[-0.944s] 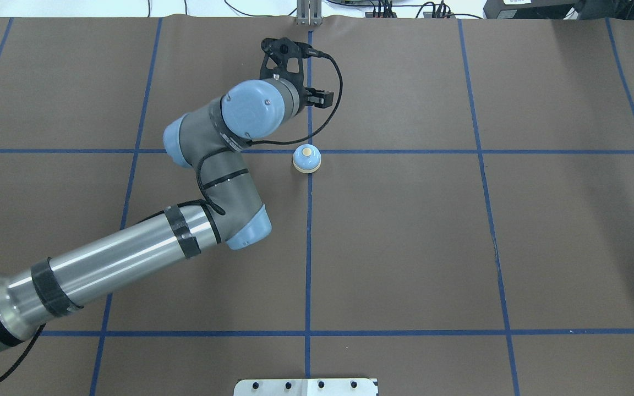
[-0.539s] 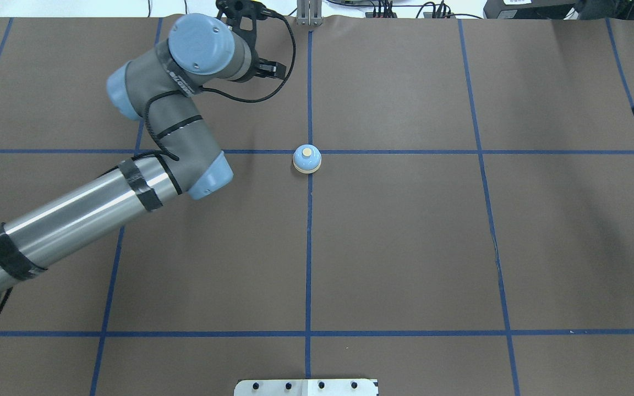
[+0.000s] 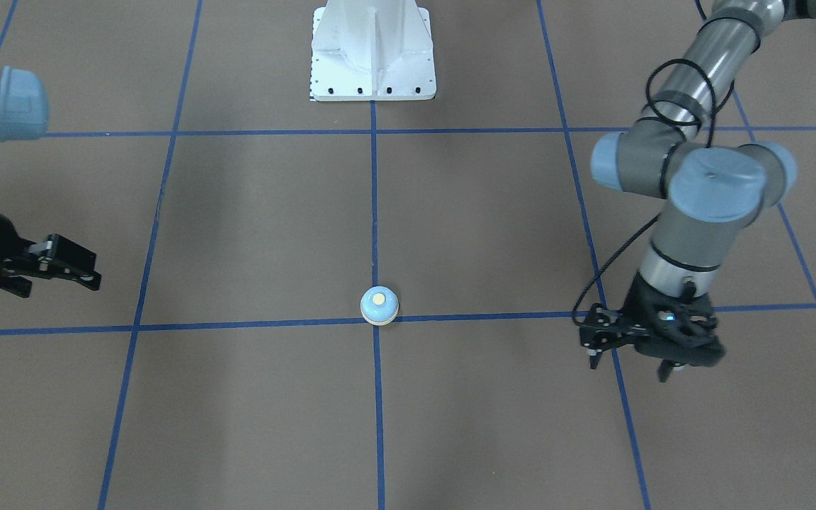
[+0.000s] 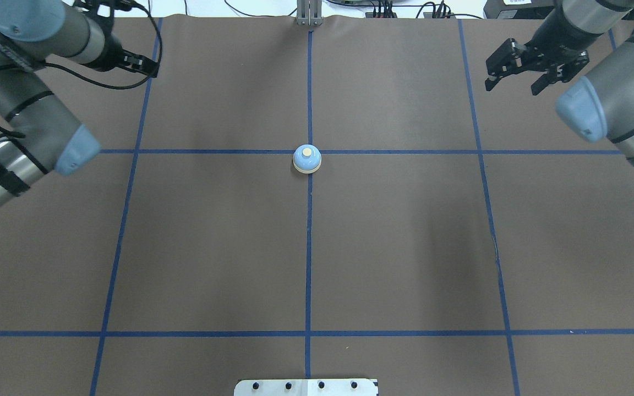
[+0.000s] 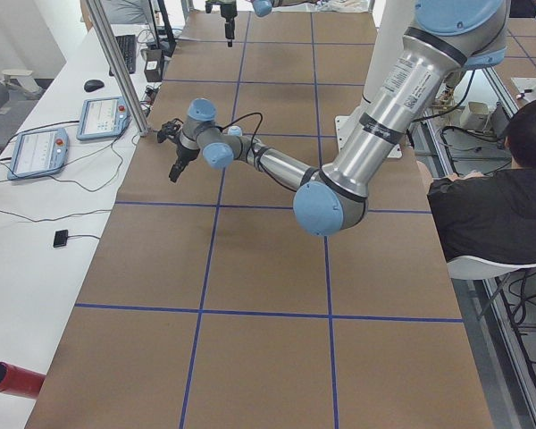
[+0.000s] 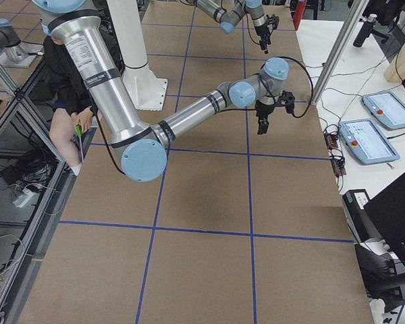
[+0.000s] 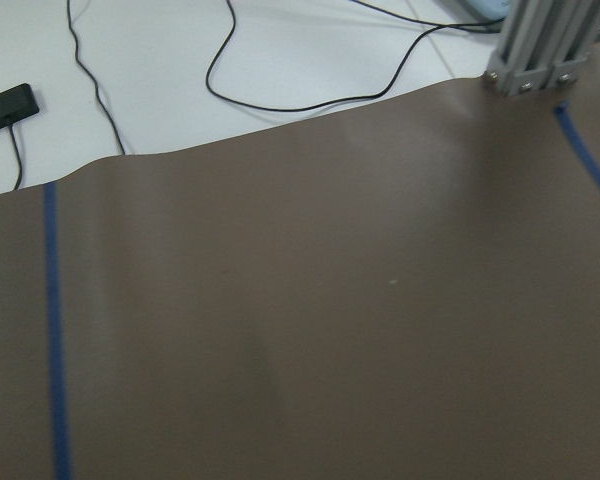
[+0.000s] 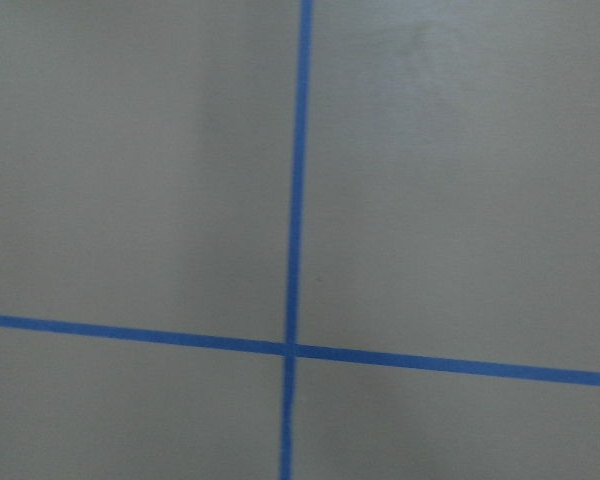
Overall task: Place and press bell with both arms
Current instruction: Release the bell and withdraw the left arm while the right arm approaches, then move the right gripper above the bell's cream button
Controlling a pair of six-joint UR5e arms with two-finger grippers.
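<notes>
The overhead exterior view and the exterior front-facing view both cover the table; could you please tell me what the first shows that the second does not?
Only the overhead view shows the aluminium post and the cables beyond the far edge of the table. Only the front-facing view shows the white pedestal's lower part; overhead, just its plate edge appears. Both show the bell standing alone at a crossing of blue tape lines, with the left pincer and the right pincer open and well away from it, one on either side.
</notes>
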